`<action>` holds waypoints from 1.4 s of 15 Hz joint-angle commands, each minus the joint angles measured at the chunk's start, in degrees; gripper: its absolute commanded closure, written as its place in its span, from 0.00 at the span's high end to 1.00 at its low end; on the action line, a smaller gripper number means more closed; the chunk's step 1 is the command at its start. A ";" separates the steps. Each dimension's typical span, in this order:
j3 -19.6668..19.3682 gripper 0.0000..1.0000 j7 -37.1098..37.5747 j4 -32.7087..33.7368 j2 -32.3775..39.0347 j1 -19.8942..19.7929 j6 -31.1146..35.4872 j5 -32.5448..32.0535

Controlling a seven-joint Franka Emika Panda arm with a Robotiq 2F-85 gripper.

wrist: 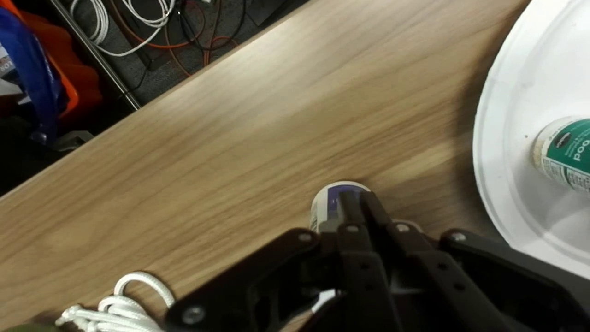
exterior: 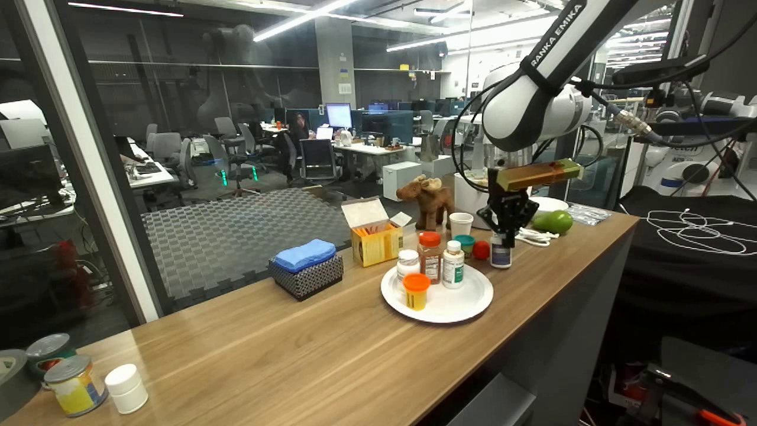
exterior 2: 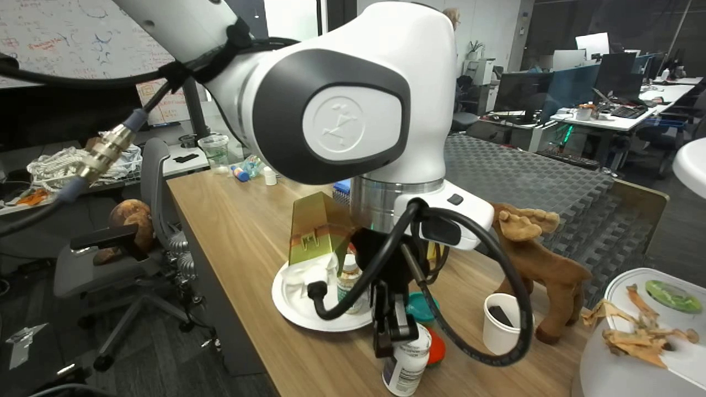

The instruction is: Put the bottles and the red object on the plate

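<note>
A white bottle with a purple label [exterior: 501,254] stands upright on the table; it shows in an exterior view [exterior 2: 407,366] and in the wrist view [wrist: 325,200]. My gripper [exterior: 510,241] is close beside its upper part, with its fingers [wrist: 362,198] together and nothing visible between them; contact is unclear. The small red object [exterior: 481,249] sits on the table beside this bottle. The white plate [exterior: 464,305] holds a white-capped bottle [exterior: 408,264], a red-capped bottle [exterior: 430,260], a green-labelled white bottle [exterior: 453,266] and an orange-lidded yellow tub [exterior: 416,293].
A teal-lidded tub [exterior: 464,244], paper cup [exterior: 461,224] and toy moose [exterior: 427,201] stand behind. A yellow box [exterior: 378,245] and dark box with blue cloth [exterior: 304,281] line the back edge. White cord [wrist: 120,309] lies near the gripper. Another white bottle [exterior: 126,389] stands far off.
</note>
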 commanded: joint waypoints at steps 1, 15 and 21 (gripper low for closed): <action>-0.70 0.32 -1.20 0.32 -0.74 0.44 0.15 -0.28; -0.60 1.00 -2.73 3.57 0.95 0.20 1.54 -0.77; -0.38 1.00 -3.59 4.91 2.25 -0.50 0.72 1.68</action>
